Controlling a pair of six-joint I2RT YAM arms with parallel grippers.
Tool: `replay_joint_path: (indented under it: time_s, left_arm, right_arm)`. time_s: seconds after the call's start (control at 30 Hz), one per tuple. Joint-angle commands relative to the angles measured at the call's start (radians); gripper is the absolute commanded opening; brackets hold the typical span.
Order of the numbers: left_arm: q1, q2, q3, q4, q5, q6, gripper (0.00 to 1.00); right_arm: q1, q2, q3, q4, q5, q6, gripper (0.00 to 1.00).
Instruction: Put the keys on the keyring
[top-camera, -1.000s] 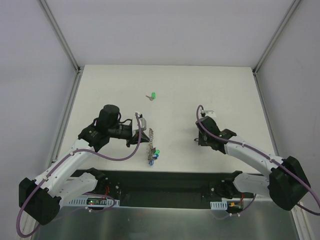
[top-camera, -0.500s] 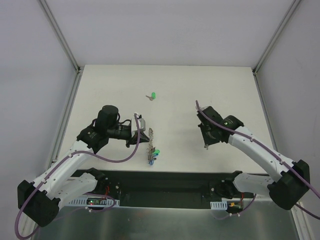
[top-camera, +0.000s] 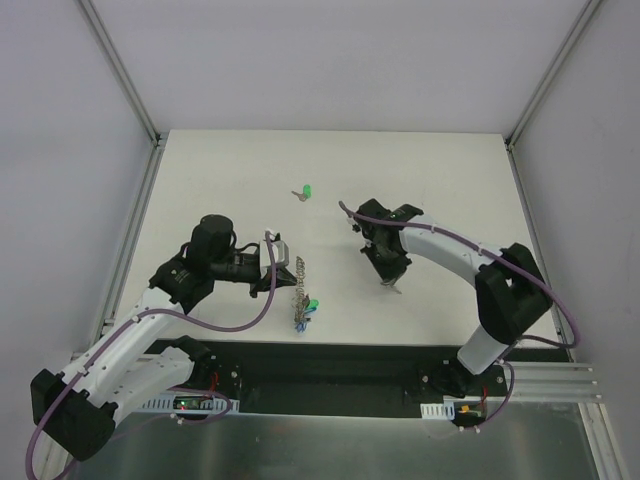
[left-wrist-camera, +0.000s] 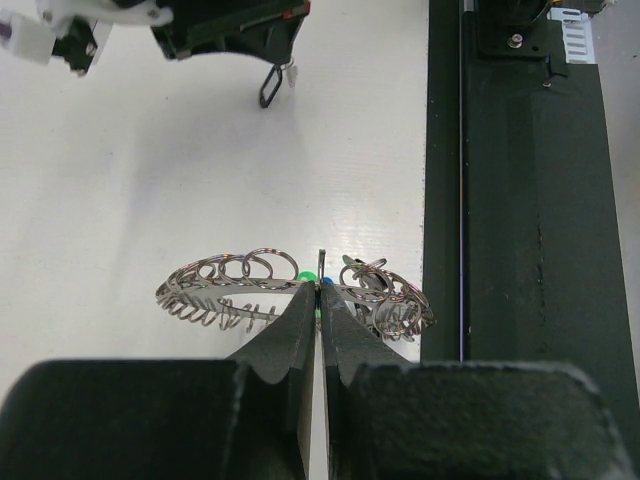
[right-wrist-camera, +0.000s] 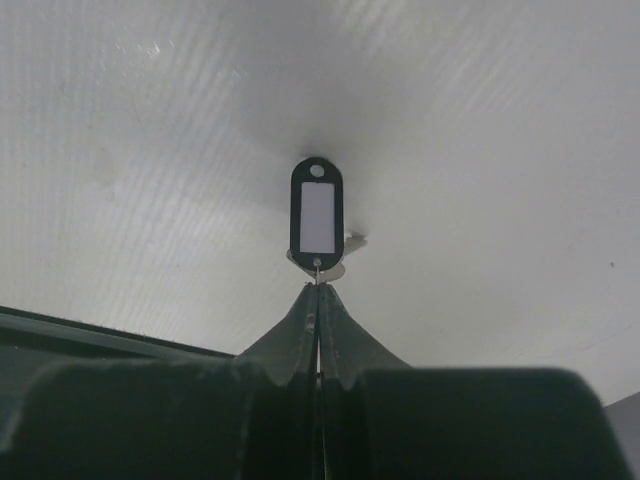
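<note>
Near front table edge (left-wrist-camera: 427, 200), keyring (left-wrist-camera: 235, 272) pinched in left pincer (left-wrist-camera: 318, 292)

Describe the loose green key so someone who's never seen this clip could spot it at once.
Start at the white table and look to its far half, beyond both arms, just left of centre. There the green-headed key lies alone. The other green head sits at the keyring pinched by the left gripper, nearer the bases; the right gripper holds a black tag.
</note>
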Motion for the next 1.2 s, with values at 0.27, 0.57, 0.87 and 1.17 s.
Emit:
replay_joint_path:
  time_s: [0.27,0.57,0.87,1.17]
  left_arm:
    - [-0.007,-0.034,-0.002,0.043,0.004,0.002,0.00]
    - [-0.007,-0.037,-0.002,0.043,0.004,0.002,0.00]
    - [-0.007,-0.037,-0.003,0.043,0.004,0.003,0.00]
    - [-0.007,-0.040,-0.003,0.041,0.004,0.002,0.00]
  right_arm:
    - [0.065,0.271,0.242,0.044,-0.041,-0.110,0.01]
    - [0.097,0.339,0.292,0.081,-0.047,-0.130,0.01]
    - [0.131,0.378,0.331,0.085,-0.031,-0.155,0.09]
    - [0.145,0.242,0.277,0.185,-0.015,-0.150,0.21]
